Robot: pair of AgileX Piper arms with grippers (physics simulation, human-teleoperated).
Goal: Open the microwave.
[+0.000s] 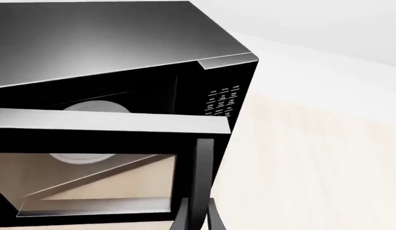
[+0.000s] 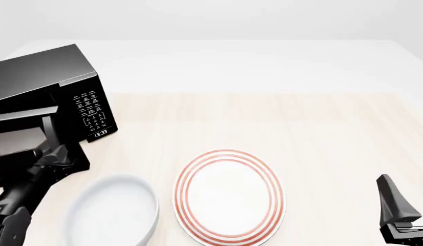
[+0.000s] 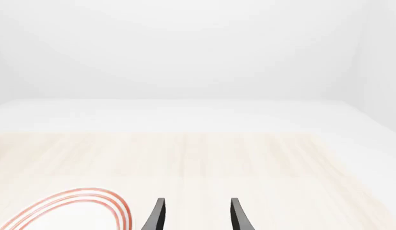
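The glossy black microwave (image 2: 41, 72) stands at the table's far left, and its windowed door (image 1: 108, 129) is swung partly open toward me. Through the gap I see the white turntable (image 1: 99, 106). The keypad (image 2: 92, 110) with its clock faces the table's middle. My left gripper (image 1: 198, 221) is shut on the vertical bar handle (image 1: 203, 167), one finger on each side of the bar; in the front view it (image 2: 56, 154) sits at the door's free edge. My right gripper (image 3: 196, 215) is open and empty at the front right (image 2: 406, 200).
A white plate with red rings (image 2: 229, 197) lies at the front middle of the light wooden table (image 2: 300, 128), and its edge shows in the right wrist view (image 3: 70, 211). A white bowl (image 2: 112, 212) sits to its left, close to my left arm.
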